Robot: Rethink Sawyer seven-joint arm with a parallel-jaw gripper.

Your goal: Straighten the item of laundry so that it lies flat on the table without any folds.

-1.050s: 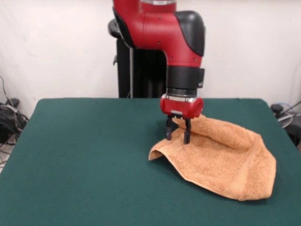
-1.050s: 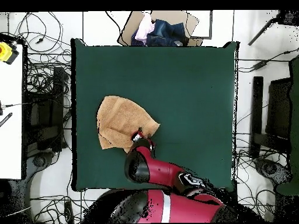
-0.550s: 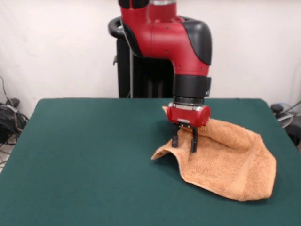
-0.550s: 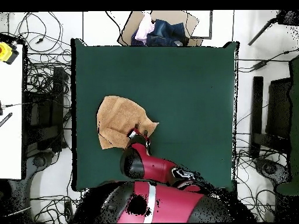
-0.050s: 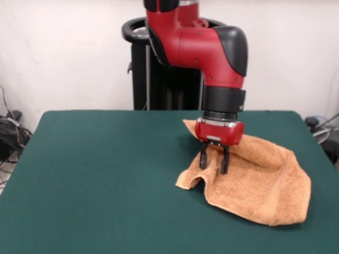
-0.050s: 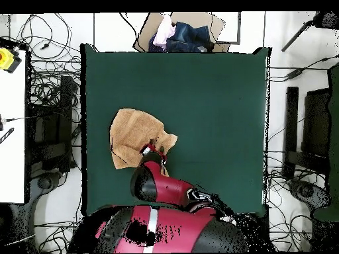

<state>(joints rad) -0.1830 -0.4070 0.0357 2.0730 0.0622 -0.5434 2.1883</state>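
The item of laundry point(image 5: 259, 180) is an orange-tan towel lying rumpled on the right part of the dark green table point(image 5: 95, 169). Its left side is humped up into a fold, and a corner droops to the felt at the left. My gripper point(image 5: 213, 163) stands upright over that hump, its two black fingers point(image 5: 203, 159) straddling the raised fold and wide open. From above, the item of laundry point(image 6: 129, 135) lies near the left edge of the table point(image 6: 212, 99), with the gripper point(image 6: 153, 151) at its lower right edge, mostly hidden by the arm.
A cardboard box of clothes point(image 6: 179, 33) sits beyond the table's top edge in the overhead view. Cables lie on the floor all round. A white surface with a yellow object point(image 6: 6, 58) stands at the left.
The gripper has moved to the right and nearer in the front view, dragging the towel's raised fold and left corner with it. The rest of the towel has stayed put.
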